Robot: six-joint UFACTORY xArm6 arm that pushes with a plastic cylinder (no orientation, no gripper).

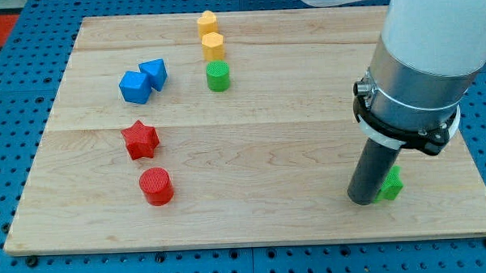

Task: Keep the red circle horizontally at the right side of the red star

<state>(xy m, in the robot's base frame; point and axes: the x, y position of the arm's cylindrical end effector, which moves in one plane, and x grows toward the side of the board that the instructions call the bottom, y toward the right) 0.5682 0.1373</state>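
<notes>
The red star (139,140) lies on the wooden board (254,209) at the view's left. The red circle (156,186) sits just below it, slightly to the right, a small gap between them. My tip (363,199) rests on the board at the view's lower right, far to the right of both red blocks. It touches or nearly touches a green block (391,184), which is partly hidden behind the rod.
A blue block (134,87) and a blue triangle-like block (155,73) sit together at the upper left. Two yellow blocks (207,24) (213,47) and a green cylinder (217,76) form a column at the top centre. The arm's wide grey body (419,65) hides the upper right.
</notes>
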